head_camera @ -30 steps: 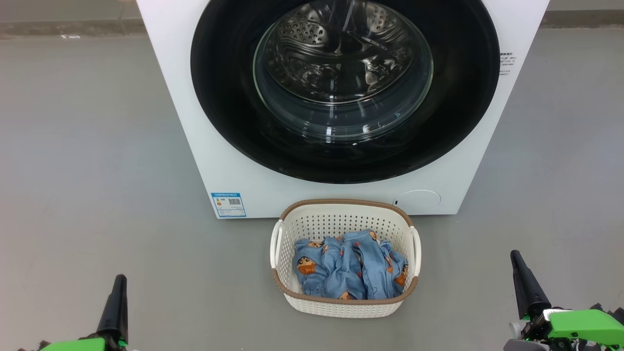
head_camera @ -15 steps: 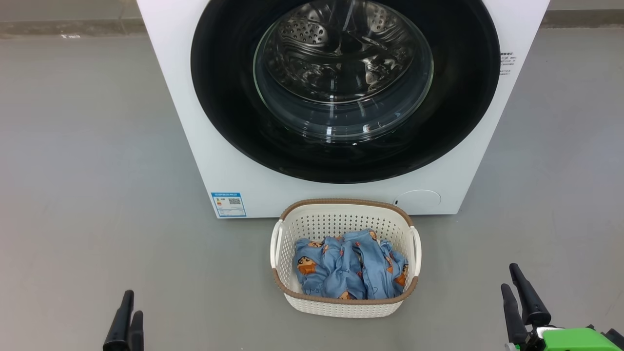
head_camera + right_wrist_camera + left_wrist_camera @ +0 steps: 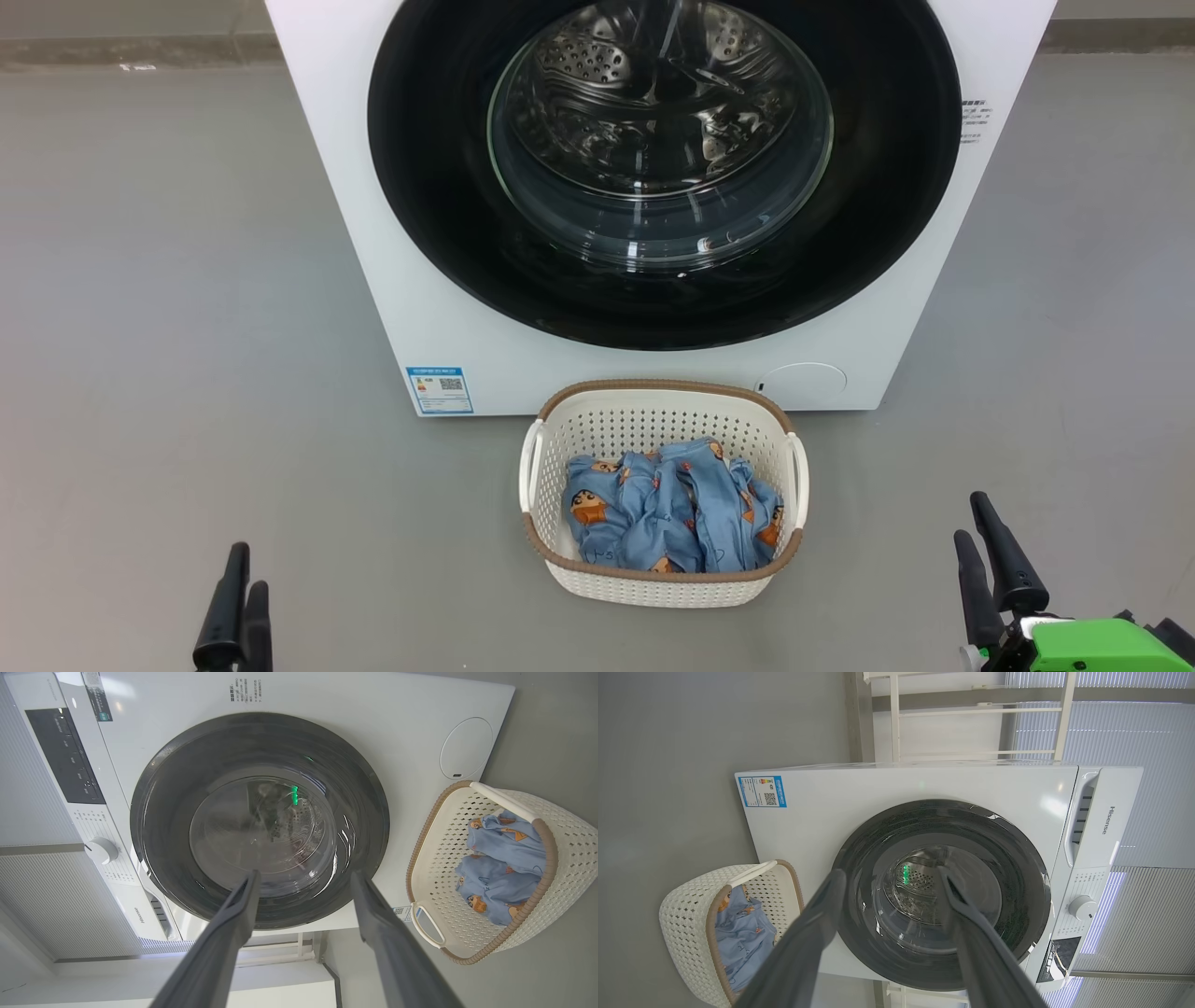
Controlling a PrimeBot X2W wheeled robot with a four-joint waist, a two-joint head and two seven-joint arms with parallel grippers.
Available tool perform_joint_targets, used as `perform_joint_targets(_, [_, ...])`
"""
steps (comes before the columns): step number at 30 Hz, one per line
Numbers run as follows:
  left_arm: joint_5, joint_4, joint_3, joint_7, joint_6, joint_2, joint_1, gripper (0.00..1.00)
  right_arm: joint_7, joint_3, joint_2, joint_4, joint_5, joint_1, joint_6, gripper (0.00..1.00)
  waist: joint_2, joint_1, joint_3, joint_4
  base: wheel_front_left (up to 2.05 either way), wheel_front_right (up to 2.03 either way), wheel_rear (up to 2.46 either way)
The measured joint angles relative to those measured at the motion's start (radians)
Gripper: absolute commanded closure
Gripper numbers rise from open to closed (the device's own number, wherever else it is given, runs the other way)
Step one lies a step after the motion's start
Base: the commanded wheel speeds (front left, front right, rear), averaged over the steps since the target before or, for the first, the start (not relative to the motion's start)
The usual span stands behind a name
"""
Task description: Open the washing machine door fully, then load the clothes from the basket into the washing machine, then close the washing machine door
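The white washing machine (image 3: pixel 355 187) stands ahead with its black-rimmed washing machine door (image 3: pixel 439 187) shut flat against the front; the steel drum shows through the glass. Right in front of it on the floor sits the cream basket (image 3: pixel 653 425) holding the light blue clothes (image 3: pixel 667 513). My left gripper (image 3: pixel 248 569) is low at the left, open and empty, well clear of the basket. At the lower right, my right gripper (image 3: pixel 970 519) is open and empty too. In the wrist views, the left gripper (image 3: pixel 891 871) and right gripper (image 3: pixel 306 874) both point at the door, fingers spread.
Grey floor (image 3: pixel 168 327) stretches on both sides of the machine and basket. A blue label sticker (image 3: pixel 439 390) and a round filter cap (image 3: pixel 803 381) sit low on the machine's front. The control panel with a dial (image 3: pixel 1082 906) is at the machine's top.
Both grippers have gone from shut to open, each now showing two separate fingers. Both sit slightly lower in the head view. Door, basket and clothes are unmoved.
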Motion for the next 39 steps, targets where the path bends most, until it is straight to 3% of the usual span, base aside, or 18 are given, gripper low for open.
perform_joint_targets(21, [0.047,-0.056,-0.034,-0.066,0.0,0.017,0.0,0.0,-0.058,0.08,-0.026,-0.055,-0.049,-0.011,0.0,0.0,0.0001,0.0,0.001,0.005,0.0,0.0,0.0])
perform_joint_targets(39, [0.21,-0.083,-0.071,-0.123,0.0,0.044,-0.002,0.0,-0.124,0.167,-0.069,-0.065,-0.142,-0.057,0.0,0.0,0.0,0.0,0.0,0.006,0.0,0.0,0.0])
